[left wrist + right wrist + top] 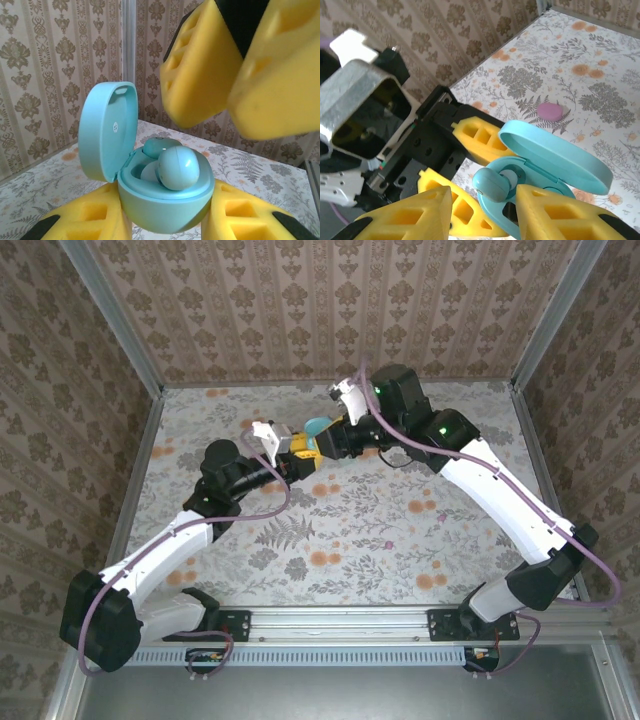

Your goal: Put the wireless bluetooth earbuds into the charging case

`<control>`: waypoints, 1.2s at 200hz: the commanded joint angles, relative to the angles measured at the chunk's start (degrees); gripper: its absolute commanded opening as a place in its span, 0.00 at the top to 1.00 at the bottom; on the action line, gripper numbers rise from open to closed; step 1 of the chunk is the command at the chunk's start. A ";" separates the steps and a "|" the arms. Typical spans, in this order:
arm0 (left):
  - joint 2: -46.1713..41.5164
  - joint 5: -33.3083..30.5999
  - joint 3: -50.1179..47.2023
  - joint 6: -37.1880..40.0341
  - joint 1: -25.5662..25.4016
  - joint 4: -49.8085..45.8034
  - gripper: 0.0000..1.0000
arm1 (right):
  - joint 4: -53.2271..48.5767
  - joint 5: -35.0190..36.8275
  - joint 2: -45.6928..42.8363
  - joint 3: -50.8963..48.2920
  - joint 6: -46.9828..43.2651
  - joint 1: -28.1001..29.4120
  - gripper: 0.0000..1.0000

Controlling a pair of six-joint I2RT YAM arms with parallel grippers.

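Jaws of the left gripper [167, 222] clamp the open case [165, 200]. Right gripper [485, 212] jaws stand apart just over an earbud [178, 167]. It sits partway in the case.

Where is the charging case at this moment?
The charging case is held, lid open, between the yellow fingers of the left gripper; in the top view it sits over the far half of the table, near the middle.

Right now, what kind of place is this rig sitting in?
Probably a small robot test booth, not a home: wallpapered walls set in a metal frame, a floral tabletop, and a left arm and right arm bolted to a rail.
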 commanded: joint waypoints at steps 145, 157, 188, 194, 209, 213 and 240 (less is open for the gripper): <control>-2.46 7.32 2.10 5.90 -0.60 -2.89 0.69 | -0.94 -5.46 -4.10 -5.10 -36.00 -0.34 0.58; -2.46 7.29 2.06 6.01 -0.69 -3.11 0.69 | -0.48 -5.12 -3.99 -5.24 -35.94 -0.35 0.58; -2.26 7.17 2.25 6.57 -0.91 -3.81 0.69 | -0.29 -5.89 -3.23 -4.99 -35.65 -0.34 0.59; -2.29 7.03 2.25 6.68 -0.95 -3.83 0.69 | -0.24 -6.01 -2.96 -4.85 -35.64 -0.34 0.59; -2.35 6.90 2.31 6.68 -0.95 -3.92 0.69 | -0.24 -6.07 -2.62 -4.74 -35.48 -0.34 0.61; -2.31 6.87 2.30 6.69 -0.93 -3.92 0.69 | -0.28 -6.04 -2.58 -4.80 -35.48 -0.34 0.61; -2.37 6.64 2.41 6.49 -1.00 -3.88 0.69 | -1.39 -5.25 -2.13 -4.55 -36.06 -0.34 0.61</control>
